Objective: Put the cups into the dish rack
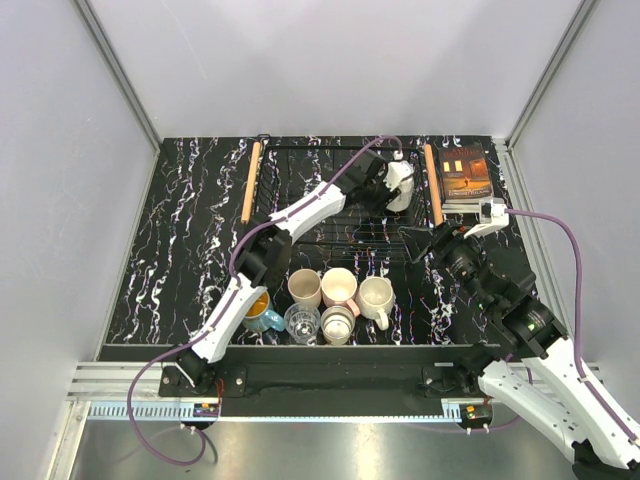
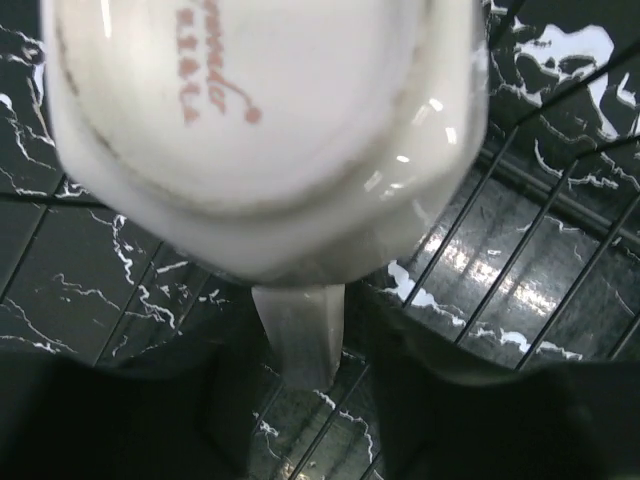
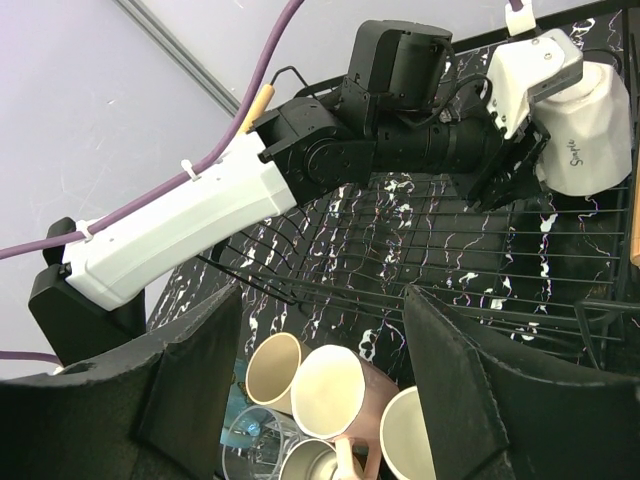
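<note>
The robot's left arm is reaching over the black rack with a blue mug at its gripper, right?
Not quite. The mug at the left gripper is white, not blue, as the right wrist view shows clearly. The rest is right: the left arm is reaching over the black rack. The blue mug sits at the front of the table.

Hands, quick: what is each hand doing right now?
Left hand: at the handle of the white mug; grip cannot be told.
Right hand: open, empty.
</note>
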Robot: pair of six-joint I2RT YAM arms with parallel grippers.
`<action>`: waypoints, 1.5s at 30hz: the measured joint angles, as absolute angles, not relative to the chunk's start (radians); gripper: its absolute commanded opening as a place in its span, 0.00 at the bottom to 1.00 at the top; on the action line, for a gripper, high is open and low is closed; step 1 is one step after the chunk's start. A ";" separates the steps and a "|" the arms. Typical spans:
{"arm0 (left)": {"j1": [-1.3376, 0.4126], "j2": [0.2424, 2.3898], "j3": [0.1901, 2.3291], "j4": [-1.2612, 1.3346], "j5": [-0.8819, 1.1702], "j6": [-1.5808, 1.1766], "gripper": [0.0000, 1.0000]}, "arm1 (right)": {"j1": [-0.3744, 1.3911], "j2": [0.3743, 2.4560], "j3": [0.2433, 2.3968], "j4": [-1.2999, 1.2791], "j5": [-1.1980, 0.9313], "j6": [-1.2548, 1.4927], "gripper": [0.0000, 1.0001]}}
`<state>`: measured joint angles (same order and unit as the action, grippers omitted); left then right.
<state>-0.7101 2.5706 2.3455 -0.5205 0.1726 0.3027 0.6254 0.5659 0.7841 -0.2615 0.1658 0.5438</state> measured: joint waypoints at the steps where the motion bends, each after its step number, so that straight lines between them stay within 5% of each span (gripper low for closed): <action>1: -0.710 2.570 2.340 -0.511 0.171 0.304 0.55 | 0.625 0.566 0.784 -0.262 0.166 0.544 0.73; 10: -0.703 2.507 2.228 -0.479 0.131 0.301 0.98 | 0.625 0.559 0.784 -0.269 0.163 0.544 0.73; 19: -0.706 2.358 2.165 -0.516 0.108 0.249 0.99 | 0.625 0.610 0.796 -0.296 0.123 0.535 0.64; 33: -0.597 1.641 1.762 -0.604 0.118 0.131 0.97 | 0.823 1.170 0.985 -0.583 -0.037 0.453 0.62; 45: -0.501 1.565 1.522 -0.661 0.168 0.067 0.96 | 0.926 1.288 1.054 -0.649 0.011 0.426 0.59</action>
